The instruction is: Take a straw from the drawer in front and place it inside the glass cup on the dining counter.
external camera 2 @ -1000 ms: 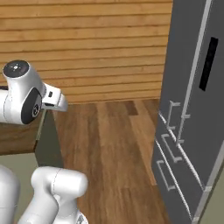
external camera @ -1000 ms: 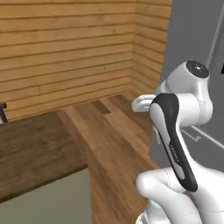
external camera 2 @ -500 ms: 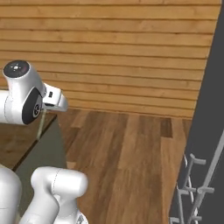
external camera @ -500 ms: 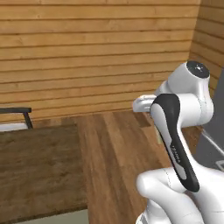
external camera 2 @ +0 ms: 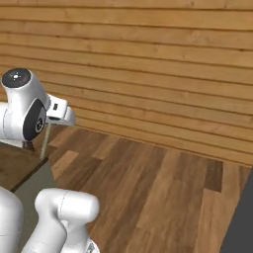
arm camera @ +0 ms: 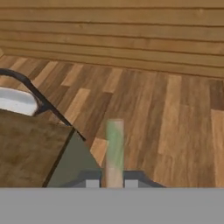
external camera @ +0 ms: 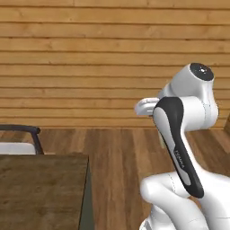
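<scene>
The dining counter's dark tabletop [arm camera: 30, 148] lies below and to the left of the jaws [arm camera: 113, 181], its corner nearest them, a chair [arm camera: 17, 98] beyond. The jaws are closed on the straw [arm camera: 114, 151], whose long axis runs straight out ahead between them.

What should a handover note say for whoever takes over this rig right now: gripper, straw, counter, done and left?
Gripper: shut on the thin pale whitish straw, which sticks out forward from between the fingertips; in the right base view it hangs below the hand.
Dark brown wood-grain dining counter: its corner lies ahead to the left, with a black-framed white-seated chair behind it.
Done: straw picked up from the drawer.
Left: find the glass cup on the counter, bring the straw over it, drop it in.
</scene>
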You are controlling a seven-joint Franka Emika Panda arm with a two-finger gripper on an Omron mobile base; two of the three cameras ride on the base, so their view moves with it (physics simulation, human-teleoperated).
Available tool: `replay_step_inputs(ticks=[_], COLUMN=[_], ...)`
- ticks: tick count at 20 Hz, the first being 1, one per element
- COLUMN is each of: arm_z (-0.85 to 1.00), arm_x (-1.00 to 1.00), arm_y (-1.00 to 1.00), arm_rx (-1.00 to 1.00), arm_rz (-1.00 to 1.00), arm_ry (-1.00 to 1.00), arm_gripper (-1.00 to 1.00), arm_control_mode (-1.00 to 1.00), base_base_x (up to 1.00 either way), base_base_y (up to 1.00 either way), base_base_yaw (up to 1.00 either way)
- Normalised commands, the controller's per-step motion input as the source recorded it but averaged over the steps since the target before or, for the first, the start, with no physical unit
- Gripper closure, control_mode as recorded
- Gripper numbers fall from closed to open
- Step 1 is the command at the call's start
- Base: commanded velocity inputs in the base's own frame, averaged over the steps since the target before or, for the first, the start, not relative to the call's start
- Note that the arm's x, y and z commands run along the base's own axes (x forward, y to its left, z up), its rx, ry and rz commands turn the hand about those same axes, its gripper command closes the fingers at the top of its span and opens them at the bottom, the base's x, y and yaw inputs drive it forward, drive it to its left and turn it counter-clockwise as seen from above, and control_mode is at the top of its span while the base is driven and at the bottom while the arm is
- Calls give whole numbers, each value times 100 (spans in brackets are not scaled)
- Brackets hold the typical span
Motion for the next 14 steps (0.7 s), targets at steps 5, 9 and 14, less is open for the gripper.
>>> replay_step_inputs(ticks=[5, 9, 14], arm_z=[0, 0, 0], arm_x=[0, 0, 0], arm_y=[0, 0, 0], arm_rx=[0, 0, 0], arm_rz=[0, 0, 0], arm_ry=[0, 0, 0], arm_gripper=[100, 100, 100], arm_control_mode=[100, 100, 100], base_base_x=[100, 100, 100], base_base_y=[-43, -33, -33], base_base_yaw=[38, 45, 51])
